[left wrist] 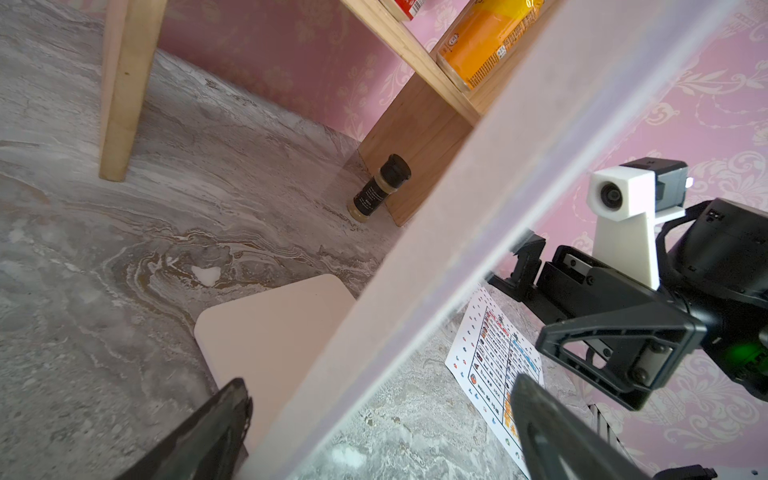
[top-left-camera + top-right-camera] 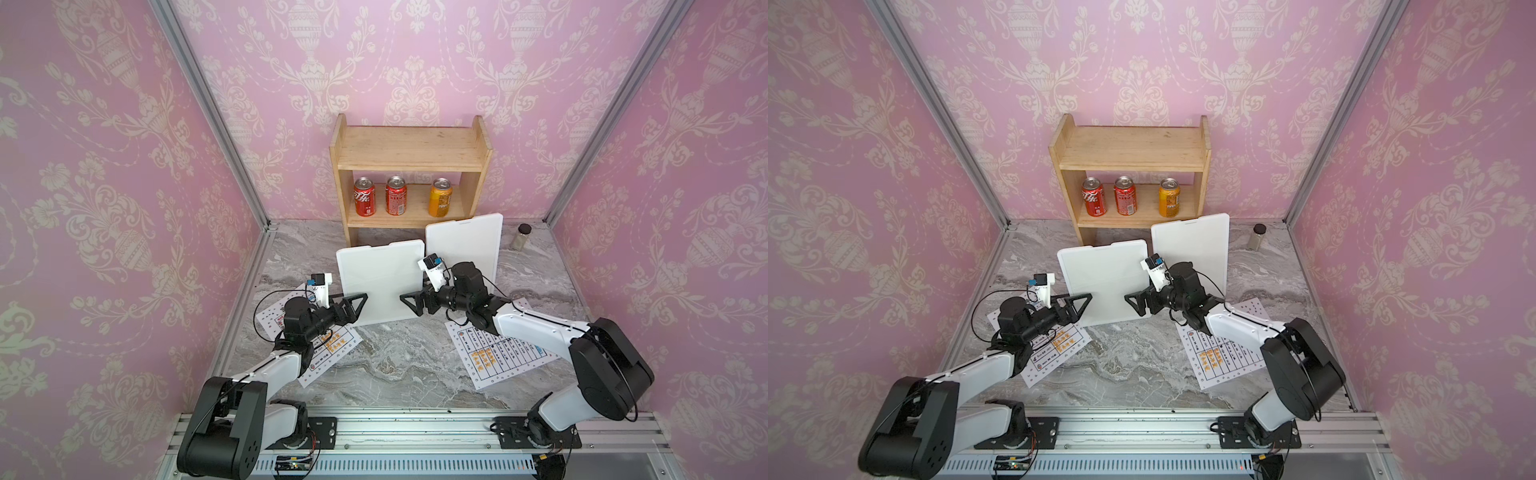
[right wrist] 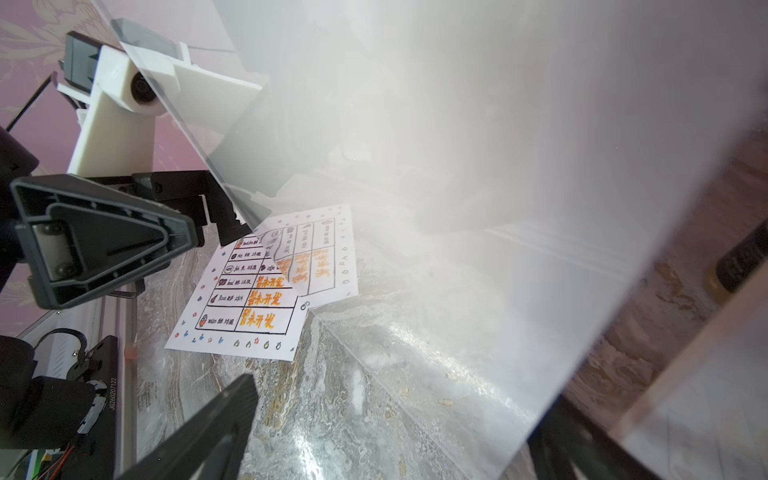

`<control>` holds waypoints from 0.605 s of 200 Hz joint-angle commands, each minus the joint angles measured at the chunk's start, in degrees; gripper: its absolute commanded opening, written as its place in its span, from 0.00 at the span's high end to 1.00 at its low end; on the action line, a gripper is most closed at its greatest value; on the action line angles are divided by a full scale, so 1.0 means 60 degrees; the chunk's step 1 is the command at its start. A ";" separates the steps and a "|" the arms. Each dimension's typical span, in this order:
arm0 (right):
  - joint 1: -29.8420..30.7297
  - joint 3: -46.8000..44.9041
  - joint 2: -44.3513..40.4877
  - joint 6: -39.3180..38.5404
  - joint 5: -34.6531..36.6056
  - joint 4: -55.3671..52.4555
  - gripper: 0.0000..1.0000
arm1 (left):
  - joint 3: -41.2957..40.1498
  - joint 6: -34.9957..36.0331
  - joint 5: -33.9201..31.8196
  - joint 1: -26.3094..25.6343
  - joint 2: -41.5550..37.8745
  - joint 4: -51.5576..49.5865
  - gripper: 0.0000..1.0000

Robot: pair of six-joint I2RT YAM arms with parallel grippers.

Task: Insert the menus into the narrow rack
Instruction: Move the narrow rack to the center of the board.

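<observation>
White paper menus (image 2: pixel 511 353), black-ruled, orange text, flat, skewed diagonal on grey marble tabletop (image 2: pixel 395 357); left gripper (image 2: pixel 360 307), right gripper (image 2: pixel 409 306) agape, grasping nothing.

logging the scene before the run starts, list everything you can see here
wooden shelf: one, light wood, back of the table by the wall
cola cans: two, red, lower shelf board
orange can: one, orange, same board, right end
spice jar: one, black lid, on the table right of the shelf
upright panels: two, white, one between the grippers, one behind it
menus: two, white with orange text, flat on the table, one under each arm
table: one, grey marble
left gripper: black, open
right gripper: black, open
</observation>
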 commanded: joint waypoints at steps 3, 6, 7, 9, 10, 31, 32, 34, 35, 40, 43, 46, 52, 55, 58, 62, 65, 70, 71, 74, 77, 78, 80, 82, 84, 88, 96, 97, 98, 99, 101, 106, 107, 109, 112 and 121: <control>0.0109 -0.0444 -0.0699 0.0222 -0.0281 0.0120 0.00 | 0.0191 0.0239 0.0351 -0.0319 0.0219 0.0051 0.01; 0.0125 -0.0497 -0.0776 0.0234 -0.0261 0.0099 0.00 | 0.0193 0.0232 0.0348 -0.0349 0.0241 0.0049 0.01; 0.0128 -0.0522 -0.0801 0.0231 -0.0244 0.0095 0.00 | 0.0196 0.0229 0.0347 -0.0354 0.0245 0.0049 0.01; 0.0140 -0.0573 -0.0857 0.0228 -0.0224 0.0093 0.00 | 0.0198 0.0222 0.0347 -0.0387 0.0271 0.0060 0.01; 0.0150 -0.0589 -0.0871 0.0235 -0.0218 0.0092 0.00 | 0.0199 0.0209 0.0347 -0.0395 0.0282 0.0062 0.01; 0.0215 -0.1101 -0.1593 0.0344 0.0090 0.0032 0.00 | 0.0208 0.0021 0.0384 -0.0688 0.0396 0.0234 0.01; 0.0209 -0.1124 -0.1627 0.0352 0.0107 0.0018 0.00 | 0.0204 0.0020 0.0387 -0.0699 0.0396 0.0237 0.01; 0.0205 -0.1159 -0.1689 0.0357 0.0135 -0.0011 0.00 | 0.0208 0.0002 0.0379 -0.0730 0.0396 0.0239 0.01; 0.0211 -0.1168 -0.1727 0.0358 0.0137 -0.0018 0.00 | 0.0203 0.0003 0.0385 -0.0742 0.0396 0.0239 0.01; 0.0225 -0.1260 -0.1872 0.0353 0.0181 -0.0115 0.00 | 0.0181 -0.0030 0.0362 -0.0835 0.0389 0.0235 0.01; 0.0226 -0.1287 -0.1955 0.0333 0.0211 -0.0161 0.00 | 0.0173 -0.0038 0.0342 -0.0898 0.0383 0.0226 0.01; 0.0239 -0.1322 -0.2039 0.0306 0.0233 -0.0253 0.00 | 0.0163 -0.0035 0.0326 -0.0941 0.0358 0.0214 0.01; 0.0246 -0.1384 -0.2196 0.0274 0.0273 -0.0424 0.00 | 0.0134 -0.0024 0.0272 -0.1039 0.0318 0.0154 0.01; 0.0260 -0.1418 -0.2285 0.0259 0.0286 -0.0478 0.00 | 0.0107 -0.0006 0.0244 -0.1087 0.0284 0.0126 0.01; 0.0254 -0.1457 -0.2345 0.0268 0.0303 -0.0549 0.00 | 0.0100 0.0015 0.0202 -0.1137 0.0274 0.0079 0.01; 0.0274 -0.1511 -0.2433 0.0269 0.0326 -0.0615 0.00 | 0.0087 0.0031 0.0170 -0.1206 0.0245 0.0016 0.01; 0.0268 -0.1542 -0.2484 0.0274 0.0351 -0.0660 0.00 | 0.0068 0.0041 0.0127 -0.1263 0.0226 -0.0025 0.01; 0.0300 -0.1637 -0.2632 0.0298 0.0380 -0.0731 0.00 | 0.0050 0.0064 0.0080 -0.1365 0.0221 -0.0060 0.01; 0.0303 -0.1656 -0.2652 0.0307 0.0384 -0.0744 0.00 | 0.0044 0.0071 0.0074 -0.1389 0.0221 -0.0072 0.01; 0.0316 -0.1712 -0.2730 0.0332 0.0415 -0.0776 0.00 | 0.0028 0.0067 0.0057 -0.1446 0.0221 -0.0096 0.01; 0.0327 -0.1746 -0.2789 0.0338 0.0447 -0.0788 0.00 | 0.0024 0.0064 0.0043 -0.1507 0.0219 -0.0110 0.01; 0.0344 -0.1787 -0.2837 0.0350 0.0476 -0.0798 0.00 | 0.0009 0.0064 0.0027 -0.1527 0.0220 -0.0111 0.01; 0.0354 -0.1804 -0.2864 0.0355 0.0484 -0.0807 0.00 | 0.0001 0.0064 0.0003 -0.1574 0.0217 -0.0115 0.01; 0.0369 -0.1842 -0.2922 0.0358 0.0500 -0.0836 0.00 | -0.0008 0.0056 -0.0014 -0.1619 0.0220 -0.0124 0.01; 0.0376 -0.1881 -0.2987 0.0370 0.0548 -0.0862 0.00 | -0.0028 0.0058 -0.0018 -0.1663 0.0220 -0.0126 0.01; 0.0415 -0.1976 -0.3108 0.0386 0.0630 -0.0898 0.00 | -0.0042 0.0045 -0.0054 -0.1755 0.0221 -0.0127 0.01; 0.0493 -0.2145 -0.3373 0.0430 0.0771 -0.0973 0.00 | -0.0076 0.0013 -0.0131 -0.1948 0.0203 -0.0162 0.01; 0.0495 -0.2166 -0.3403 0.0446 0.0792 -0.0983 0.00 | -0.0092 0.0016 -0.0148 -0.1967 0.0197 -0.0166 0.01; 0.0510 -0.2191 -0.3441 0.0454 0.0810 -0.0995 0.00 | -0.0100 0.0018 -0.0150 -0.1990 0.0187 -0.0176 0.01; 0.0525 -0.2204 -0.3474 0.0450 0.0826 -0.1008 0.00 | -0.0112 0.0012 -0.0165 -0.2002 0.0182 -0.0181 0.01; 0.0544 -0.2235 -0.3528 0.0448 0.0872 -0.1025 0.00 | -0.0128 -0.0015 -0.0176 -0.2048 0.0178 -0.0195 0.01; 0.0575 -0.2349 -0.3699 0.0478 0.0938 -0.1082 0.00 | -0.0172 -0.0049 -0.0249 -0.2155 0.0137 -0.0220 0.01; 0.0580 -0.2363 -0.3728 0.0484 0.0964 -0.1096 0.00 | -0.0184 -0.0051 -0.0259 -0.2180 0.0128 -0.0232 0.01; 0.0576 -0.2396 -0.3786 0.0489 0.1008 -0.1132 0.00 | -0.0204 -0.0053 -0.0284 -0.2217 0.0113 -0.0241 0.01; 0.0598 -0.2448 -0.3857 0.0504 0.1037 -0.1182 0.00 | -0.0247 -0.0061 -0.0349 -0.2265 0.0077 -0.0271 0.01; 0.0604 -0.2530 -0.4098 0.0517 0.1104 -0.1381 0.00 | -0.0349 -0.0092 -0.0504 -0.2463 -0.0067 -0.0354 0.01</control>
